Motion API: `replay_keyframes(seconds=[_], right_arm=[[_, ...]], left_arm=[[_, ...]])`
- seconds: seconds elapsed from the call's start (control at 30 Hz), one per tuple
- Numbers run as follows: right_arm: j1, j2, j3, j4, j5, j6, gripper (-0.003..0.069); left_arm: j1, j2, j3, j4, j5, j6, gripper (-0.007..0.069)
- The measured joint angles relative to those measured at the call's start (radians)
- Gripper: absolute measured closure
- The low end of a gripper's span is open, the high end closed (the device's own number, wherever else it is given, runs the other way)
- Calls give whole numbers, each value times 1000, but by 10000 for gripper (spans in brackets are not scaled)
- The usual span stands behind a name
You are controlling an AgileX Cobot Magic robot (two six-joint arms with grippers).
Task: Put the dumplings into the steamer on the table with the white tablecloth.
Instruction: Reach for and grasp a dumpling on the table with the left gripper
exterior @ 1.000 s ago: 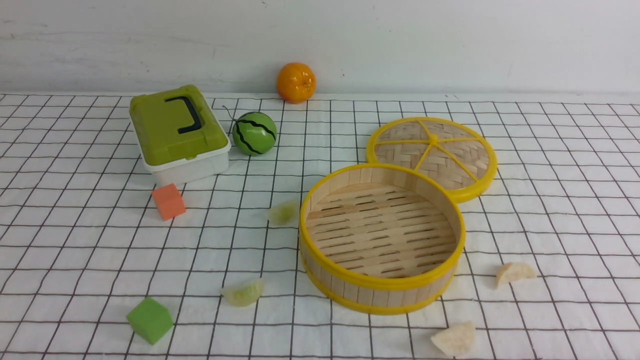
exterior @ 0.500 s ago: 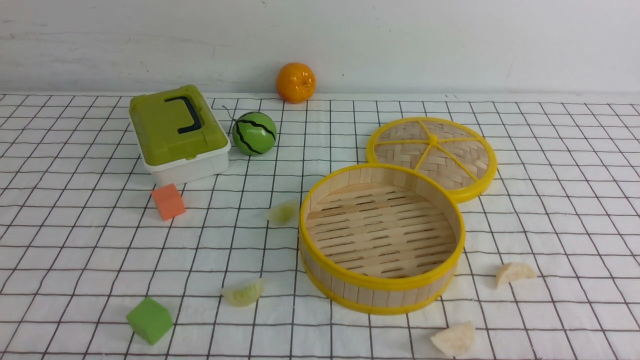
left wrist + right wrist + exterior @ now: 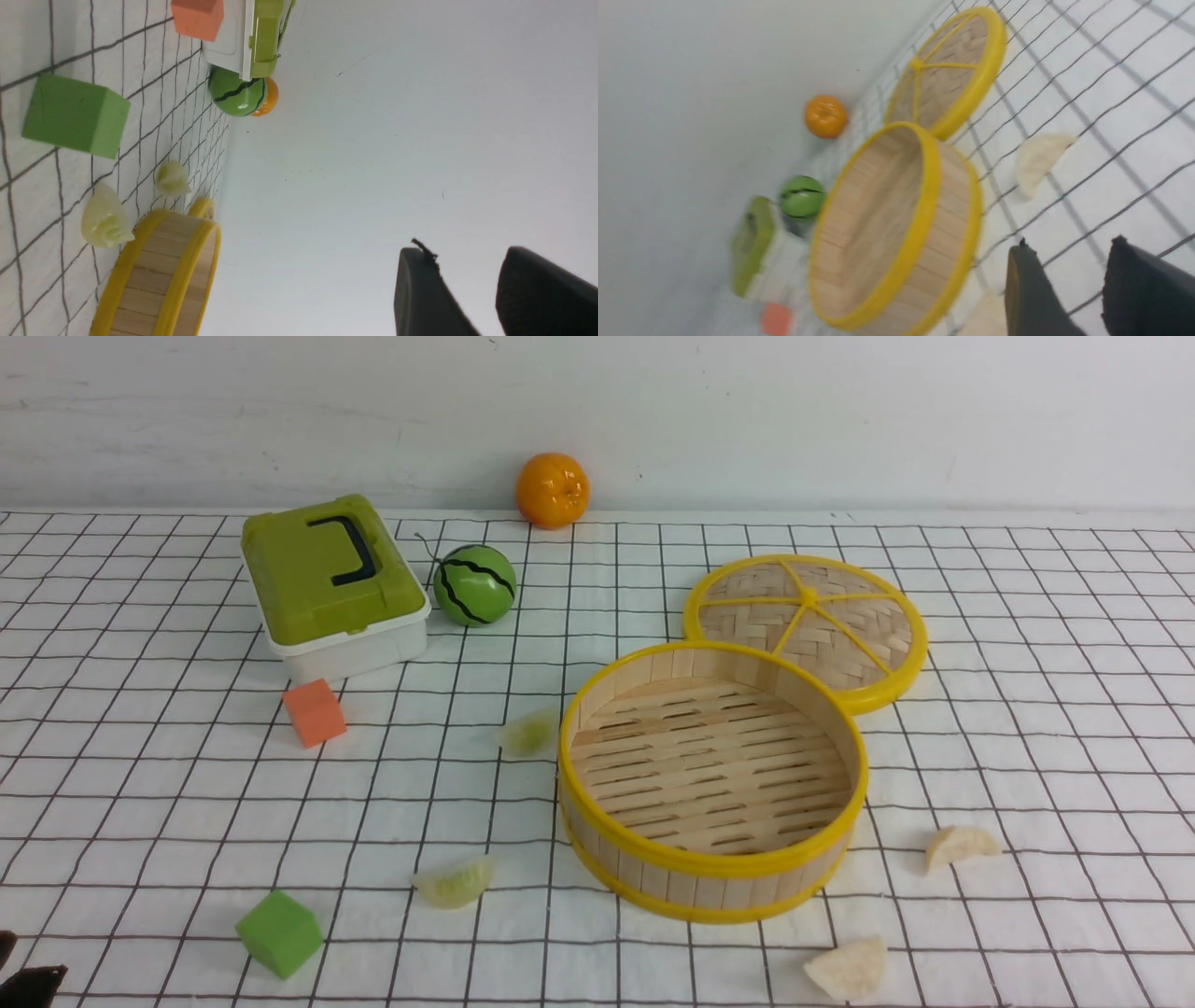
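The steamer stands empty right of centre on the white tablecloth. Two green dumplings lie to its left, one farther back and one nearer. Two cream dumplings lie to its right and near right. My left gripper shows only as a dark tip at the near left corner. In the left wrist view it is open and empty, with both green dumplings beside the steamer. My right gripper is open and empty, above the cloth near a cream dumpling.
The flat woven lid lies behind the steamer. A green-lidded box, a watermelon ball and an orange sit at the back. An orange cube and a green cube lie on the left.
A dark tip of my left gripper has come into the front view at the near left corner. The objects on the cloth have not moved.
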Motion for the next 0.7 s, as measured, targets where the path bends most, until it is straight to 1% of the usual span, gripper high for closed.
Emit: replay_keyframes(seconds=[0.03, 0.07, 0.13, 0.23, 0.33, 0.37, 0.4, 0.43, 0.47, 0.5, 0.53, 0.57, 0.6, 0.63, 0.67, 0.7], right_arm=[[0, 0, 0, 11, 0, 0, 419], [0, 0, 0, 77, -4, 15, 419], [0, 0, 0, 129, -14, 26, 419], [0, 0, 0, 146, -17, 29, 419], [4, 0, 0, 160, -5, 26, 419], [6, 0, 0, 160, 6, 16, 419], [7, 0, 0, 162, 8, 13, 419], [8, 0, -4, 176, 28, -35, 419], [8, 0, -11, 186, 34, -62, 419], [8, 0, -16, 191, 34, -69, 419], [8, 0, -32, 201, 36, -111, 419], [8, 0, -84, 214, 34, -193, 427], [8, 1, -91, 215, 32, -216, 429], [8, 7, -122, 217, 32, -264, 441], [8, 36, -192, 220, 34, -353, 481], [8, 71, -231, 221, 41, -406, 508]], left_arm=[[0, 0, 0, -2, 0, -1, 386], [0, 0, 0, -14, -2, -7, 386], [0, 0, 0, -35, 7, -9, 386], [0, 0, 0, -41, 31, 14, 386], [0, 0, -48, -14, 84, 222, 386], [0, 0, -83, 3, 103, 316, 386], [0, 0, -99, 12, 112, 336, 386], [0, 0, -181, 54, 165, 537, 386], [0, 3, -219, 78, 194, 609, 386], [0, 5, -229, 84, 202, 626, 387], [0, 22, -278, 119, 244, 701, 392], [0, 78, -357, 198, 326, 781, 411], [0, 97, -376, 209, 336, 793, 417], [0, 137, -407, 252, 374, 805, 429], [0, 217, -488, 336, 446, 821, 465], [0, 278, -539, 397, 501, 820, 485]])
